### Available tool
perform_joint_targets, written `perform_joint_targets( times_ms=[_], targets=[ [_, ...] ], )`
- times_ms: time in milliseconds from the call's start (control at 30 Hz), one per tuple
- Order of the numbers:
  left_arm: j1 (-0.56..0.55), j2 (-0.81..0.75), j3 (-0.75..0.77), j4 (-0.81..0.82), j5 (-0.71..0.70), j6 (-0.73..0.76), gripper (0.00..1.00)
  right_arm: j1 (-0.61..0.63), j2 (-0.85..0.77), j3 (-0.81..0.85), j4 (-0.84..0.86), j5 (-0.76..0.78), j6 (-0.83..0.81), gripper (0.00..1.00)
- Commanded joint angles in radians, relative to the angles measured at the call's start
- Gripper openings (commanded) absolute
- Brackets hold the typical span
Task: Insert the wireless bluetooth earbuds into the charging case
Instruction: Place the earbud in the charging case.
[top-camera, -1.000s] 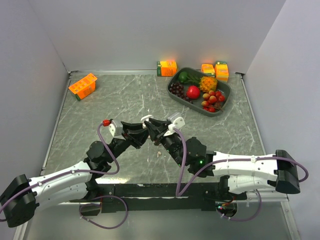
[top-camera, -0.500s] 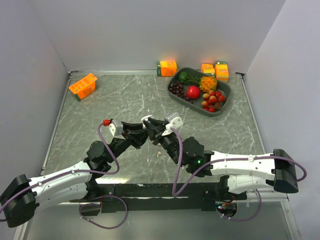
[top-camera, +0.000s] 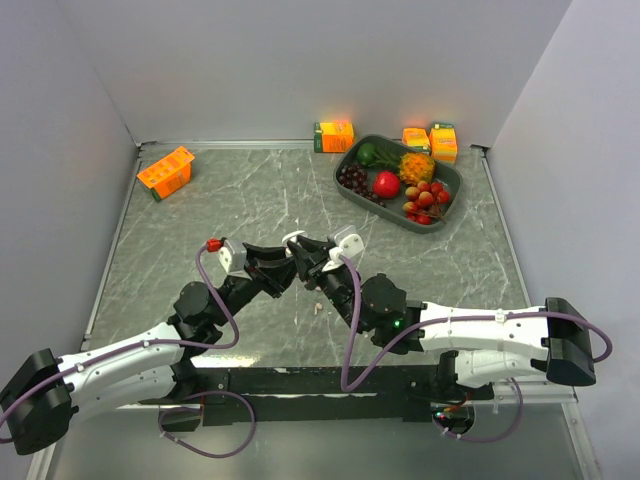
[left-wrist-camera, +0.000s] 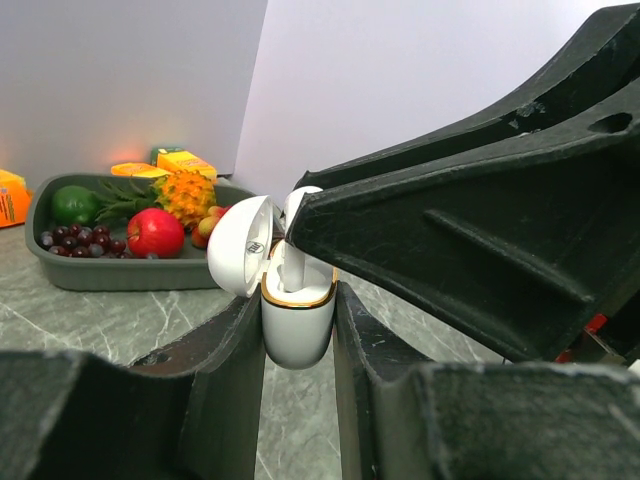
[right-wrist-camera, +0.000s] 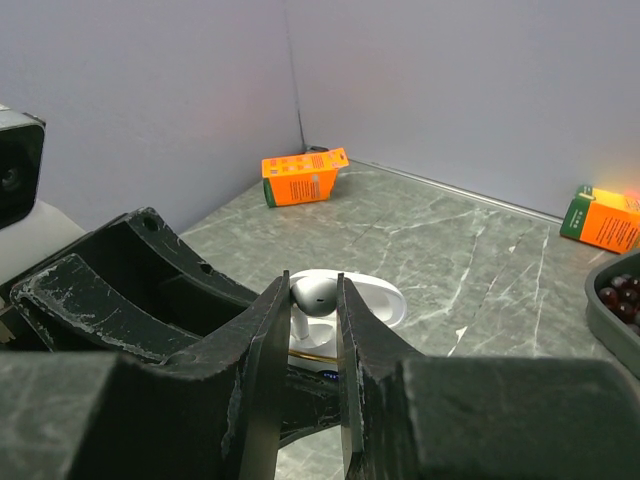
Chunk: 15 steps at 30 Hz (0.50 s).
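- The right hand (right-wrist-camera: 313, 335) was narrowed on a white earbud (right-wrist-camera: 313, 295). It pinched the earbud between its two fingers, with the rounded head showing above them.
- The left hand (left-wrist-camera: 298, 335) was closed on the charging case (left-wrist-camera: 297, 320). It gripped the white body on both sides and held it upright, with the lid (left-wrist-camera: 240, 258) swung open to one side.
- The white earbud stood directly over the charging case, its stem at the gold-rimmed mouth. How deep it sat could not be told.
- From above, the two hands met tip to tip near the middle of the worktop (top-camera: 250, 190).
- A small pale earbud (top-camera: 318, 308) lay loose on the worktop, near the hands on the side towards the arm bases.
- Well apart from the hands, a grey tray (left-wrist-camera: 110, 272) of fruit sat at the far right and an orange carton (top-camera: 165, 170) at the far left.
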Motion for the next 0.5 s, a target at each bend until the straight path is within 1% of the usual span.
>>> perform_joint_targets(
  times_ms=[0, 167, 233, 267, 367, 467],
  targets=[
    [0.001, -0.013, 0.032, 0.064, 0.013, -0.011, 0.01, 0.009, 0.006, 0.048, 0.001, 0.013, 0.011, 0.00],
    [0.000, -0.016, 0.029, 0.064, 0.015, -0.010, 0.01, 0.011, 0.006, 0.060, -0.028, 0.011, 0.017, 0.01],
    [0.000, -0.018, 0.031, 0.064, 0.013, -0.008, 0.01, 0.008, 0.003, 0.065, -0.033, 0.011, 0.023, 0.05],
    [0.000, -0.018, 0.031, 0.062, 0.013, -0.008, 0.01, 0.008, 0.003, 0.066, -0.039, 0.008, 0.023, 0.10],
    [0.001, -0.019, 0.031, 0.059, 0.012, -0.005, 0.01, 0.009, -0.003, 0.072, -0.048, 0.010, 0.026, 0.16],
    [0.000, -0.024, 0.031, 0.055, 0.007, -0.004, 0.01, 0.009, -0.009, 0.074, -0.053, 0.013, 0.028, 0.19]
  ],
)
